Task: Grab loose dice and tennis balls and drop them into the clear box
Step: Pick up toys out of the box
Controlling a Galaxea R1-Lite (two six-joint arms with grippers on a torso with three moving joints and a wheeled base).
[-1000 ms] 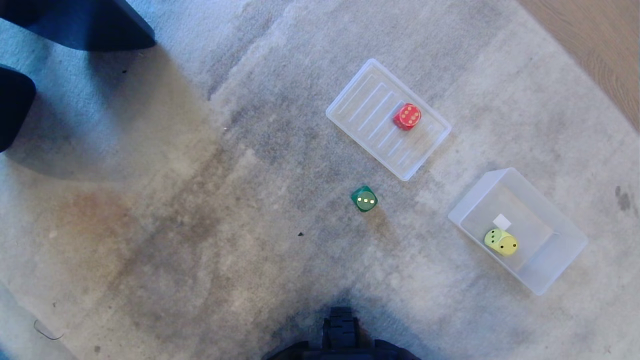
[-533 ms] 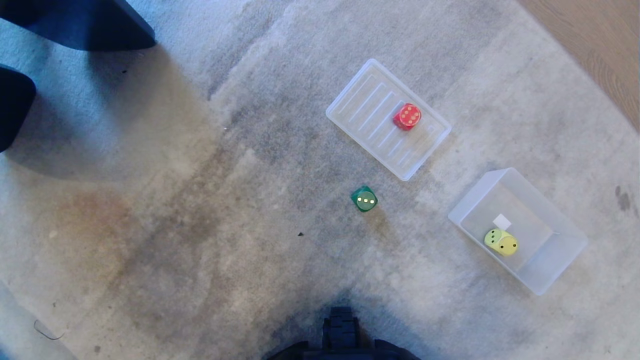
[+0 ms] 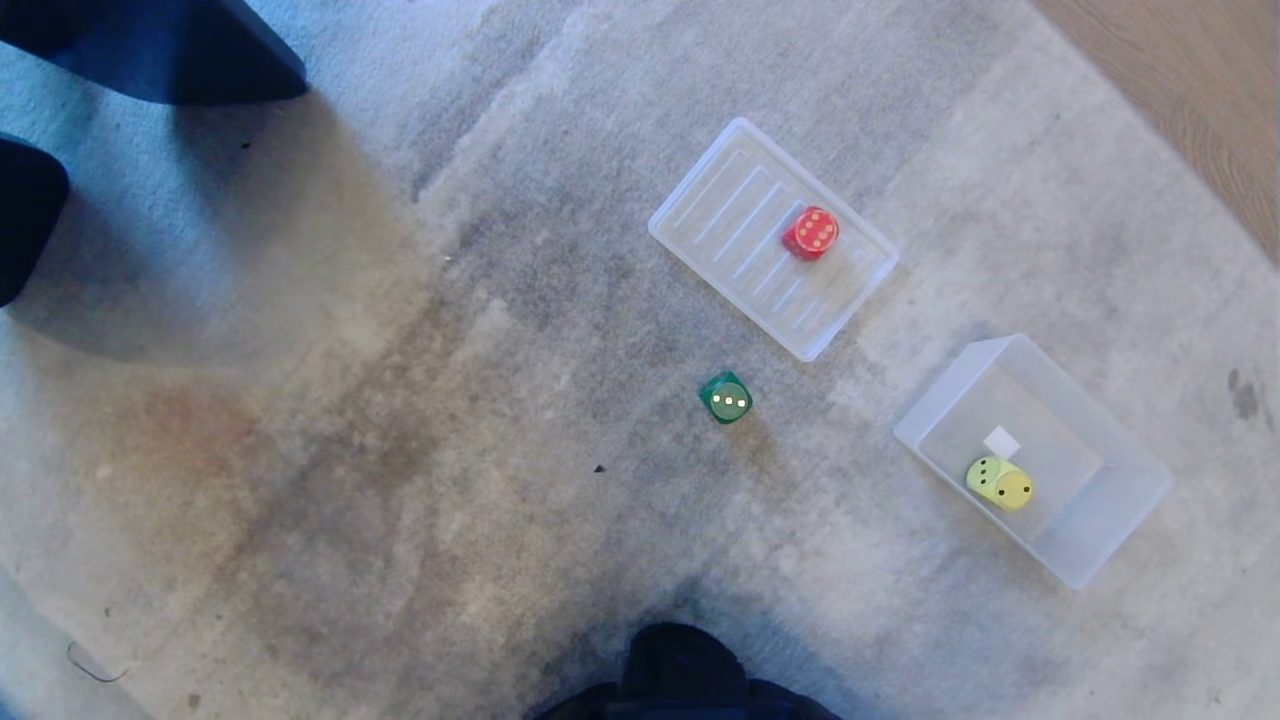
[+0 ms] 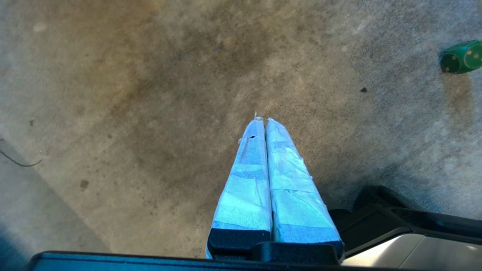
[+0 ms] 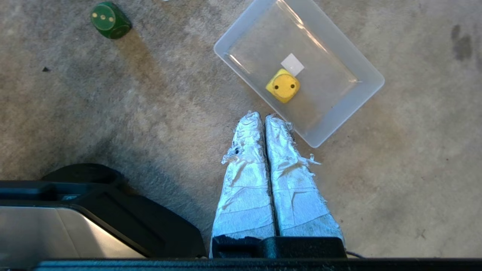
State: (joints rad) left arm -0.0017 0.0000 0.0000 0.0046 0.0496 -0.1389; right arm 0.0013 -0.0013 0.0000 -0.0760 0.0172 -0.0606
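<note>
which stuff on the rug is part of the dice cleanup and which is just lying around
Part of the job:
- green die, loose on the carpet
- red die, on the ribbed tray
- yellow die, already in the clear box

Just lying about:
- ribbed tray
- white square in the box
- dark furniture
</note>
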